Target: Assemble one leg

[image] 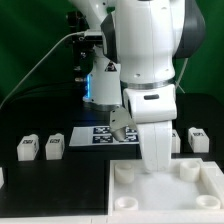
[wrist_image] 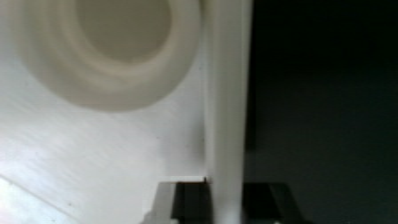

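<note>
- Straddling the thin side wall of the large white square piece (wrist_image: 71,150), the fingers (wrist_image: 182,205) show only as 2 dark tips in the wrist view, 1 on each side of the wall. I cannot tell whether they are clenched on it or merely set around it.
- No leg lies between them, and none appears in the wrist view. That view holds only the piece's flat face, 1 round socket (wrist_image: 116,50) and the dark bench (wrist_image: 329,100) beyond the wall.
- In the exterior view the fingers are hidden behind the wrist housing, which hangs low over the far edge of the square piece (image: 135,190).
- The nearest leg (image: 197,138) sits on the bench just beyond that edge, toward the exterior view's right of the wrist.
- 2 more legs (image: 55,146) (image: 25,148) sit side by side close together on the exterior view's left, past the marker board (image: 95,135).
- Each leg is stubby and shows a tag on its face; no long axis can be read at this size.
- By my judgement the coming move is downward: the fingers stay over the square piece and go lower, not toward any leg.
- The arm comes down steeply, with the wrist pointing almost straight at the bench.
</note>
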Controlling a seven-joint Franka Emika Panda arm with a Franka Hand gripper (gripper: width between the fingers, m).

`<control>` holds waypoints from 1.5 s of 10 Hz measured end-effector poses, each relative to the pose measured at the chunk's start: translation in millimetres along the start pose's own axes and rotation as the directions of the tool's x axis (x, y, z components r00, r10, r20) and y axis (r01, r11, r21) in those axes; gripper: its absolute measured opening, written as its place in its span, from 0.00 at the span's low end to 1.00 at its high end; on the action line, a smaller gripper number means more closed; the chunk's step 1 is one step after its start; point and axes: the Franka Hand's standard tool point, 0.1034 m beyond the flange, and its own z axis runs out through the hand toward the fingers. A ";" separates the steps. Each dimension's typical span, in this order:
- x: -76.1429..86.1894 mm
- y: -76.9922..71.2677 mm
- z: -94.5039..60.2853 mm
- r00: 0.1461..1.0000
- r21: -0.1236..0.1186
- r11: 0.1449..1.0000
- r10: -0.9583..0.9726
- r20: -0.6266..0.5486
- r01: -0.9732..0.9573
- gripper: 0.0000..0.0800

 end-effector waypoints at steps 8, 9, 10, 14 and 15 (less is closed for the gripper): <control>-2.6 -0.2 0.7 1.000 0.001 1.000 0.005 0.000 -0.005 0.80; -2.8 -0.2 0.8 1.000 0.001 1.000 0.006 0.000 -0.006 0.81; -3.1 -0.2 0.8 1.000 0.001 1.000 0.006 0.000 -0.006 0.81; -3.6 0.0 0.5 1.000 0.001 1.000 0.011 0.000 -0.011 0.81; -0.9 1.6 -8.1 0.994 -0.011 0.994 0.109 0.002 -0.109 0.81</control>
